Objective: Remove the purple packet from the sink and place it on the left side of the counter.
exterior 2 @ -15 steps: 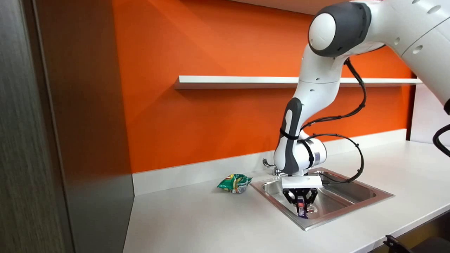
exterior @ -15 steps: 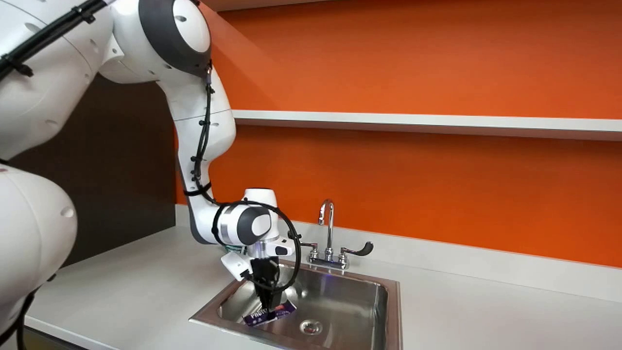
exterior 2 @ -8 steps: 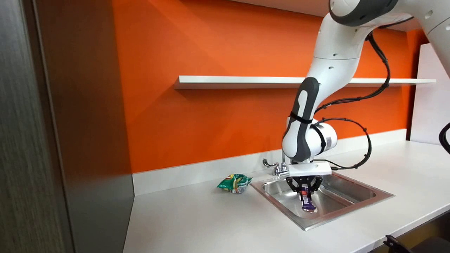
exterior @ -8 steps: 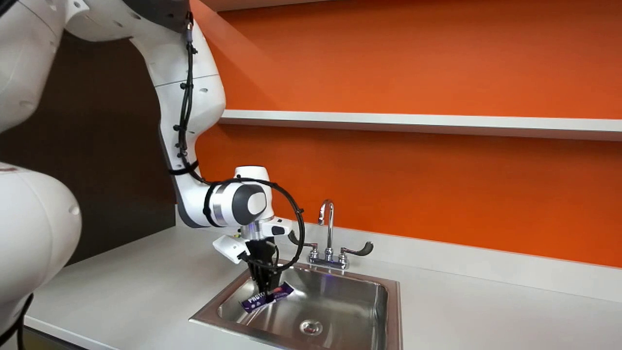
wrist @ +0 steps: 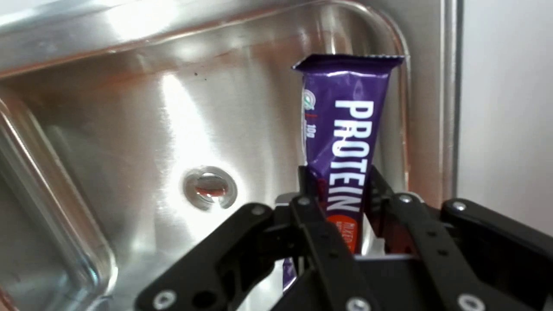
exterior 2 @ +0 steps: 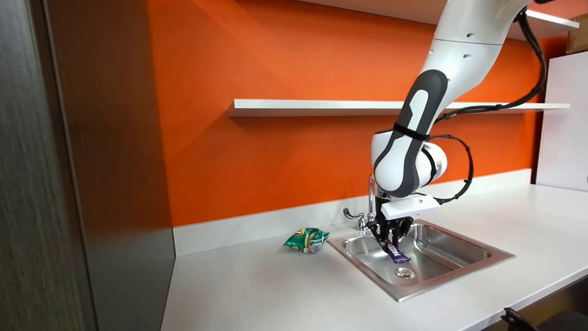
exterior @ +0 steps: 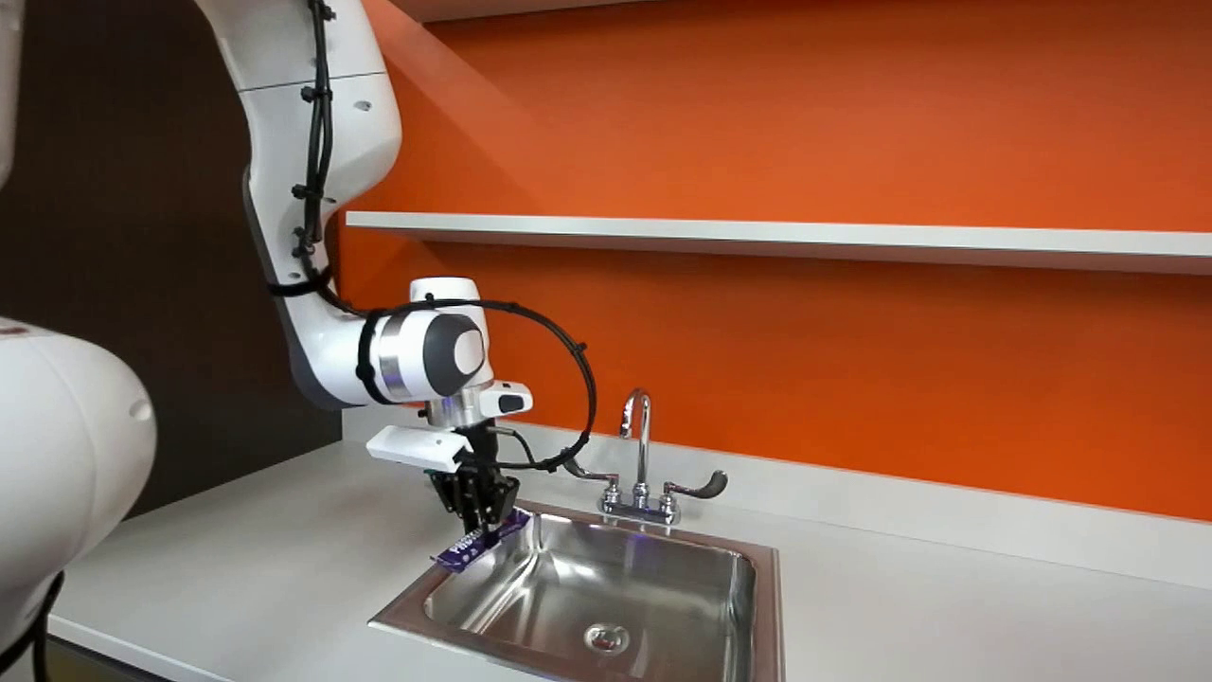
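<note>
The purple packet (wrist: 345,129) is a flat purple bar wrapper with the white word PROTEIN. My gripper (wrist: 339,183) is shut on the packet's middle, a finger on each long side. In an exterior view the gripper (exterior: 486,532) holds the packet (exterior: 462,551) near the rim of the sink (exterior: 769,616). In an exterior view the packet (exterior 2: 398,255) hangs tilted from the gripper (exterior 2: 390,242), over the sink (exterior 2: 367,273). The packet's lower end is partly hidden by the gripper in the wrist view. The light grey counter (exterior 2: 257,285) extends beside the sink.
A green packet (exterior 2: 307,240) lies on the counter beside the sink. A chrome faucet (exterior: 642,474) with two handles stands behind the basin. A thin white shelf (exterior 2: 312,106) runs along the orange wall (exterior 2: 275,170). A dark panel (exterior 2: 115,161) bounds the counter's end.
My gripper has lifted the purple packet up from low in the sink. The arm has risen and the packet has turned; in an exterior view it has moved left.
</note>
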You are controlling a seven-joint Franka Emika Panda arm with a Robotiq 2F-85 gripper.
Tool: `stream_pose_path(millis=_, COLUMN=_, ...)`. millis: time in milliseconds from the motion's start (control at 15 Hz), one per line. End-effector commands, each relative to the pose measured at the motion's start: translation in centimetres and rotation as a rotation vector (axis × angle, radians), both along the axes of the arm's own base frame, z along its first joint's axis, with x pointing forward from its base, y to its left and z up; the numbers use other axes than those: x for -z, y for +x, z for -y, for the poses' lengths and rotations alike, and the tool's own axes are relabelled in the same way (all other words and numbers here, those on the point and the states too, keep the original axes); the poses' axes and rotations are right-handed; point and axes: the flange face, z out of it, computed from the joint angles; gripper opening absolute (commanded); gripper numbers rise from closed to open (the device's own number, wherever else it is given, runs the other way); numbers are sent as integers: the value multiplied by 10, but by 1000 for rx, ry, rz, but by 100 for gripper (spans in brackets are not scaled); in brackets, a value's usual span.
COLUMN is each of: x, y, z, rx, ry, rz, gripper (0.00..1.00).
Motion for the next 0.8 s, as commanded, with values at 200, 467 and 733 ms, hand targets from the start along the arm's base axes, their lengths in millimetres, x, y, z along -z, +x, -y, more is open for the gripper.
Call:
stream_pose_path(millis=200, x=-25, y=-17, z=-66, rx=-357, ry=25, rz=-19, gripper=8)
stream_pose_path(millis=467, x=-17, y=-19, z=-102, rx=-509, ry=48, rz=-48, gripper=8)
stream_pose_path(millis=733, x=-8, y=-21, z=-118, rx=-580, ry=49, rz=-90, gripper=8)
